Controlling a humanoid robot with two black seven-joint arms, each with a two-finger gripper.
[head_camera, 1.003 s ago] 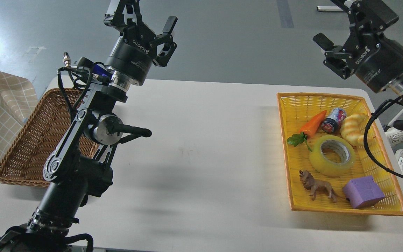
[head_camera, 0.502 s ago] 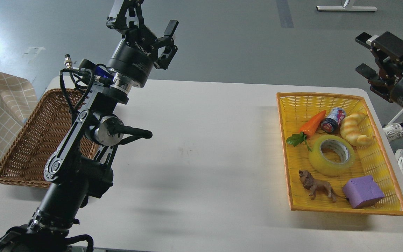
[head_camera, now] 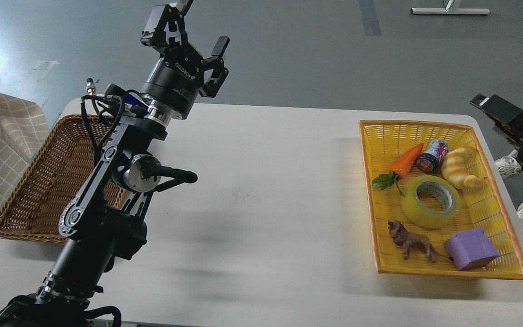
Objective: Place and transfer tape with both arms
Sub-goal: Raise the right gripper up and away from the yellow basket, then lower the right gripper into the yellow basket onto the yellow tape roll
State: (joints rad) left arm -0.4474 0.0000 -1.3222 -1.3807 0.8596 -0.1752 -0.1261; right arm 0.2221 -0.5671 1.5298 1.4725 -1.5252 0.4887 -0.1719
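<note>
The tape (head_camera: 430, 201), a wide translucent yellow roll with a grey-white core, lies flat in the middle of the yellow basket (head_camera: 416, 123) at the table's right side. My left gripper (head_camera: 194, 29) is open and empty. It is held high above the table's far left edge, far from the tape. My right gripper (head_camera: 500, 111) shows at the right edge of the view, beyond the basket's far right corner and apart from the tape. It is seen nearly edge-on, so its two fingers cannot be told apart.
In the yellow basket around the tape lie a toy carrot (head_camera: 404, 162), a small can (head_camera: 432, 156), a croissant toy (head_camera: 459, 168), a toy lion (head_camera: 410, 239) and a purple block (head_camera: 471, 249). A brown wicker basket (head_camera: 34, 181) stands at the left. A person's shoes (head_camera: 509, 165) are beyond the right edge.
My right arm has pulled back to the right and down, from above the basket's far corner to the view's edge. My left gripper has shifted only slightly.
</note>
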